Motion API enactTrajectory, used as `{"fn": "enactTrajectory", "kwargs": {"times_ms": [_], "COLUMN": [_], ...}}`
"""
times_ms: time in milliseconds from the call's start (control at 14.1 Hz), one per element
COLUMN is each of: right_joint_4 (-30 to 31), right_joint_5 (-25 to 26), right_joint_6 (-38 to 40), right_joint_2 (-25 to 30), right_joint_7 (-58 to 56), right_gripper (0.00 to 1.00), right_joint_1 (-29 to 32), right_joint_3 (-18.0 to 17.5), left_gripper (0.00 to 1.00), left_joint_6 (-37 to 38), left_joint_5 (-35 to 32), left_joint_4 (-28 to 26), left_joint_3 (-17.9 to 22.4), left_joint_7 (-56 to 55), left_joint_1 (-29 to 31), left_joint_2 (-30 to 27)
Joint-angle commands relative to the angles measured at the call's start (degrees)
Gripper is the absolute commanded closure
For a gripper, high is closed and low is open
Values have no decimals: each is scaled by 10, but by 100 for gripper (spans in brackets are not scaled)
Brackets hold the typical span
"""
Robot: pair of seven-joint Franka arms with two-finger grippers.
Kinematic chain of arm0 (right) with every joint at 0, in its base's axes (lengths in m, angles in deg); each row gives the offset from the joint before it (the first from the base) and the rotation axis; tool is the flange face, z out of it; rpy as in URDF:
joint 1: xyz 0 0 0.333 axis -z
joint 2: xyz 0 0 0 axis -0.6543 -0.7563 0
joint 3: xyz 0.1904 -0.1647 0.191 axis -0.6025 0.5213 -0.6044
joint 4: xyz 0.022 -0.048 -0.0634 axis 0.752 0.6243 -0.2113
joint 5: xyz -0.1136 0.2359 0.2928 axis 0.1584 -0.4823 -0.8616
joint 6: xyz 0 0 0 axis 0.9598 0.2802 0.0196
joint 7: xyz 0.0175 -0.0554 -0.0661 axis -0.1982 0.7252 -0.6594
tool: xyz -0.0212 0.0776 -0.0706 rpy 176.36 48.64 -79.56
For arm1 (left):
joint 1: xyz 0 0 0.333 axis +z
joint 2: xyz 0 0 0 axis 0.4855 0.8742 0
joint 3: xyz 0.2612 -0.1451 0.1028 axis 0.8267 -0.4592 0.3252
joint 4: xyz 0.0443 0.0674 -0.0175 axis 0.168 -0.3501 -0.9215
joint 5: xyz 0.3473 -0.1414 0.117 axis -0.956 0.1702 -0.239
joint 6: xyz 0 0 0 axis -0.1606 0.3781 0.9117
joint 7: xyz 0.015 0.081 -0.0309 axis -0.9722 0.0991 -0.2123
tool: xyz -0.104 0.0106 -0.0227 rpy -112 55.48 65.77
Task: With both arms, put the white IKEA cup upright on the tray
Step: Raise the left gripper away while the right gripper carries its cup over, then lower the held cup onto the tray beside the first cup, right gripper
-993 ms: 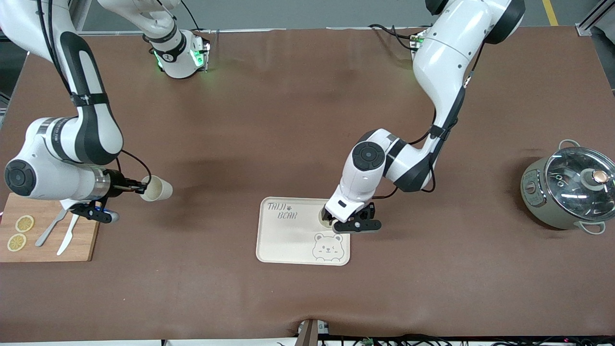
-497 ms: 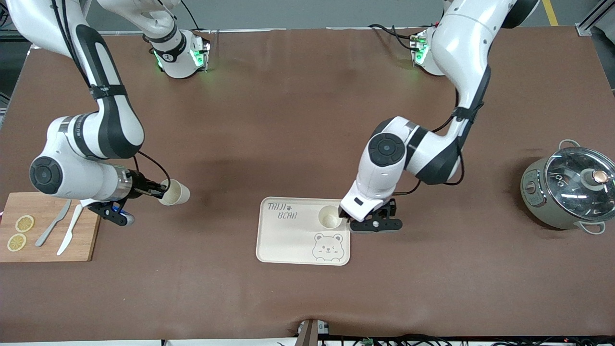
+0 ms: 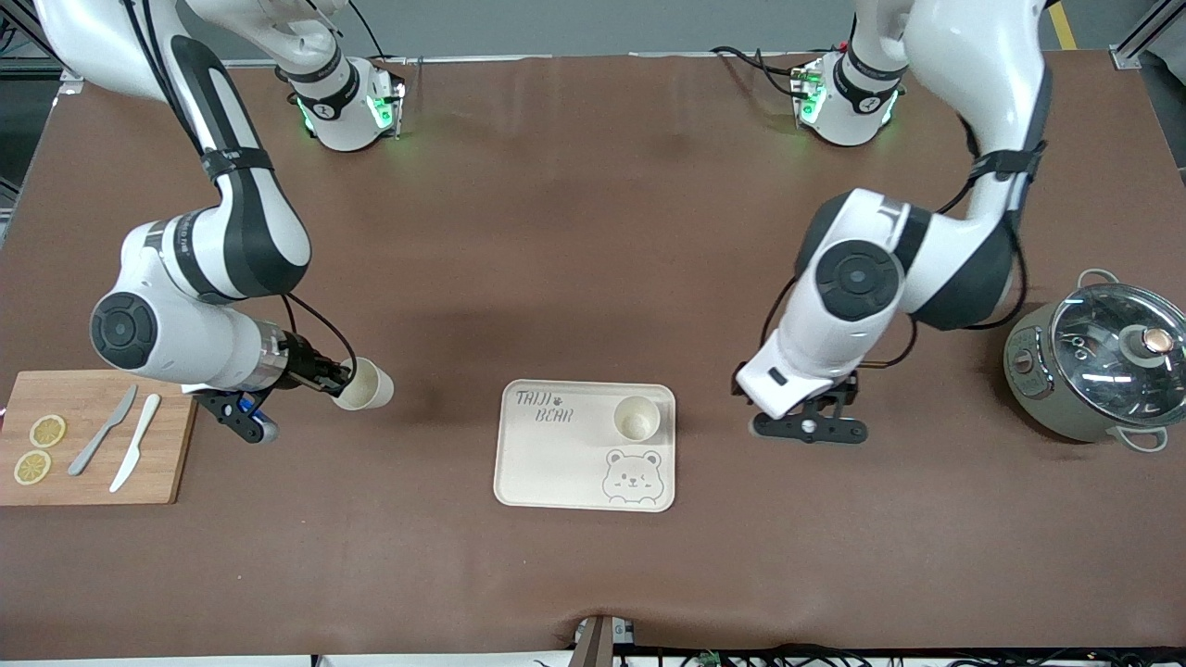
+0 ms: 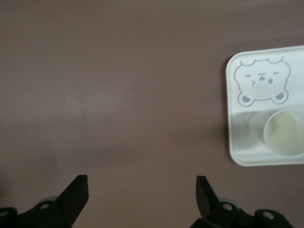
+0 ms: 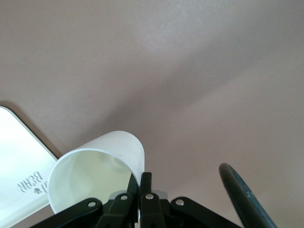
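Observation:
One white cup (image 3: 637, 418) stands upright, mouth up, on the cream bear tray (image 3: 556, 463). My left gripper (image 3: 804, 417) hangs open and empty over the bare table beside the tray, toward the left arm's end. In the left wrist view its gripper (image 4: 141, 190) spans nothing, with the tray (image 4: 231, 142) and the cup (image 4: 282, 133) off to one side. My right gripper (image 3: 335, 380) is shut on the rim of a second white cup (image 3: 366, 385), held tilted on its side over the table between board and tray. The right wrist view shows that gripper (image 5: 141, 178) pinching the cup wall (image 5: 95, 166), the tray corner (image 5: 19, 156) close by.
A wooden cutting board (image 3: 93, 482) with two lemon slices (image 3: 39, 449), a knife and another utensil lies at the right arm's end. A grey-green pot with a glass lid (image 3: 1098, 371) stands at the left arm's end. Both arm bases stand along the table's edge farthest from the front camera.
My left gripper has drawn away from the cup on the tray toward the left arm's end. My right arm has carried its cup closer to the tray.

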Motion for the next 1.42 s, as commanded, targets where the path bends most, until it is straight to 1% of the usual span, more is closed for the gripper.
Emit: {"fn": "enactTrajectory", "kwargs": {"times_ms": [0, 213, 355, 426, 568, 709, 780, 922, 1064, 1206, 1277, 1348], "right_joint_4": [-34, -40, -41, -42, -51, -52, -57, -74, -80, -89, -90, -90], "right_joint_5": [-2, -6, -4, -3, -3, 1, 2, 3, 4, 6, 8, 18], "right_joint_6": [5, -20, -50, -53, -61, -96, -97, -101, -122, -123, -133, -157], "right_joint_2": [-23, -32, -45, -47, -61, -67, -73, -91, -101, -108, -112, -114], "right_joint_7": [68, 111, 151, 171, 182, 227, 245, 258, 290, 300, 309, 343], "right_gripper": [100, 100, 100, 100, 100, 100, 100, 100, 100, 100, 100, 100], "right_joint_1": [-8, -14, -17, -17, -25, -47, -56, -70, -84, -90, -99, -113], "right_joint_3": [-15, -20, -42, -47, -50, -50, -50, -50, -50, -50, -50, -48], "left_gripper": [0, 0, 0, 0, 0, 0, 0, 0, 0, 0, 0, 0], "left_joint_6": [0, 2, 2, 5, 27, 47, 51, 52, 52, 52, 52, 52], "left_joint_5": [28, 47, 48, 53, 60, 66, 73, 78, 84, 104, 110, 117], "left_joint_4": [-87, -150, -180, -192, -205, -210, -219, -243, -259, -272, -279, -286], "left_joint_3": [-6, -6, -6, -6, -6, -6, -5, -5, -5, -5, -5, -5], "left_joint_7": [66, 123, 144, 151, 166, 170, 170, 171, 171, 172, 172, 172], "left_joint_1": [37, 71, 87, 95, 105, 113, 113, 114, 115, 120, 120, 121], "left_joint_2": [-80, -145, -178, -194, -221, -239, -249, -275, -289, -301, -306, -316]}}
